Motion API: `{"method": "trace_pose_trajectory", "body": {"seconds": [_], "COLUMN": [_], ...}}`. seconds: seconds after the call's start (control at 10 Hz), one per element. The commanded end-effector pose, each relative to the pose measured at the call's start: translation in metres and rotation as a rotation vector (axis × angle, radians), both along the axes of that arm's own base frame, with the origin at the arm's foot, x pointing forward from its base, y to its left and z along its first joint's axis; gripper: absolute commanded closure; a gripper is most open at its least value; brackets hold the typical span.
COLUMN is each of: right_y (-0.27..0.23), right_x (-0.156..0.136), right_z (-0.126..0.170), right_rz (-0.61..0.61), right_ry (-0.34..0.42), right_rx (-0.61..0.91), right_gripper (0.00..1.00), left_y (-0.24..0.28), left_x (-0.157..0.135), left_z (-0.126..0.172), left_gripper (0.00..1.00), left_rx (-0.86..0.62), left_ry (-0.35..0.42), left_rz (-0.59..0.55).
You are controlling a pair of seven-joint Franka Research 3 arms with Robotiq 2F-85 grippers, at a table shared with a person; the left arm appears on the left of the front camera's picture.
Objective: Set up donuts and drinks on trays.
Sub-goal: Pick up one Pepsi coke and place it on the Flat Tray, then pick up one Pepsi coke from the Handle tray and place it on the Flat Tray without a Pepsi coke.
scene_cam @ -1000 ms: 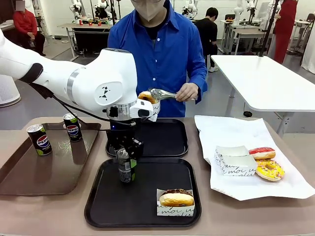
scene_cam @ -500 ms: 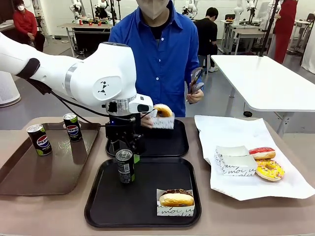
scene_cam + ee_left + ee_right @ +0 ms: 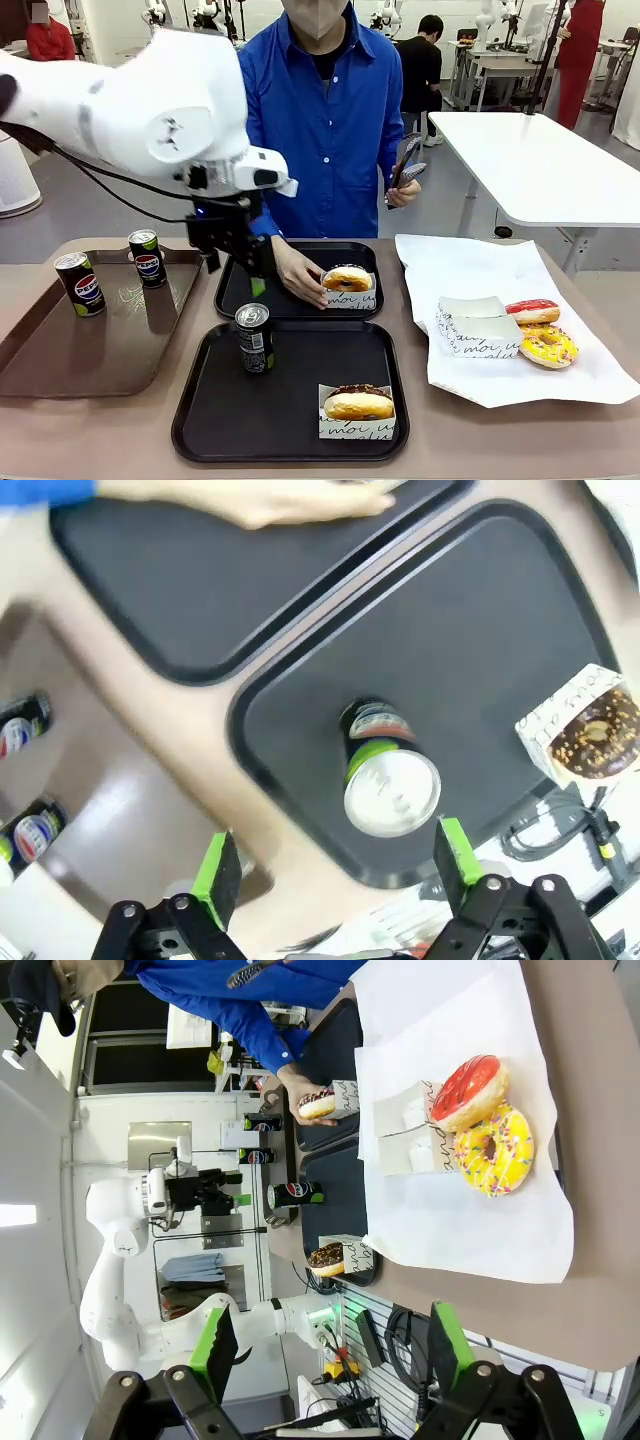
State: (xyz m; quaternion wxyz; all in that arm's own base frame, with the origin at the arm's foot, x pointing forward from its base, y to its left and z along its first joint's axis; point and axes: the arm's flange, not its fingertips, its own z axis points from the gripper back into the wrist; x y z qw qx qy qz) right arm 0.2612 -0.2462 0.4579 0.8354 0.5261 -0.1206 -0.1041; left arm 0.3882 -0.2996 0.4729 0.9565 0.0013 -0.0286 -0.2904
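A Pepsi can (image 3: 254,338) stands upright at the back left of the near black tray (image 3: 210,420), with a chocolate donut (image 3: 358,404) in its sleeve at the front right. My left gripper (image 3: 237,270) hangs open and empty above and behind the can; in the left wrist view the can (image 3: 390,780) lies below the open gripper (image 3: 335,860). On the far black tray (image 3: 240,300) a person's hand (image 3: 298,274) rests on a sleeved golden donut (image 3: 347,279). My right gripper (image 3: 330,1340) is open and empty, off to the side of the table.
A brown tray (image 3: 60,370) at the left holds two more cans (image 3: 79,284) (image 3: 148,258). White paper (image 3: 470,270) at the right carries a pink donut (image 3: 532,311), a yellow donut (image 3: 547,346) and an empty sleeve (image 3: 478,325). The person's other hand holds tongs (image 3: 405,165).
My left gripper let go of the can on the near tray and rose up and back. The person lowered the golden donut onto the far tray.
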Motion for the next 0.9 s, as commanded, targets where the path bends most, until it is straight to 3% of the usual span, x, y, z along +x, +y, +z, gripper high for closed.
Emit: {"method": "trace_pose_trajectory", "body": {"seconds": [0.0,0.3,0.5,0.6,0.7,0.8], "right_y": [-0.001,-0.001,-0.001,-0.001,-0.001,-0.001], "right_x": [-0.002,-0.002,-0.002,-0.002,-0.002,-0.002], "right_z": [-0.001,-0.001,-0.001,-0.001,-0.001,-0.001], "right_rz": [0.011,0.011,0.011,0.011,0.011,0.011], "right_ry": [-0.001,-0.001,-0.001,-0.001,-0.001,-0.001], "right_rx": [0.001,0.001,0.001,0.001,0.001,0.001], "right_gripper": [0.00,0.00,0.00,0.00,0.00,0.00], "left_y": [0.057,0.132,0.172,0.177,0.169,0.169], "left_x": [-0.016,-0.022,-0.010,-0.006,-0.013,-0.013], "left_z": [0.029,0.050,0.048,0.045,0.056,0.056], "left_gripper": [0.00,0.00,0.00,0.00,0.00,0.00], "left_rx": [0.015,-0.053,-0.043,-0.005,-0.044,-0.044], "left_ry": [-0.024,-0.050,-0.008,0.025,-0.036,-0.036], "left_rz": [0.139,0.304,0.441,0.466,0.375,0.375]}}
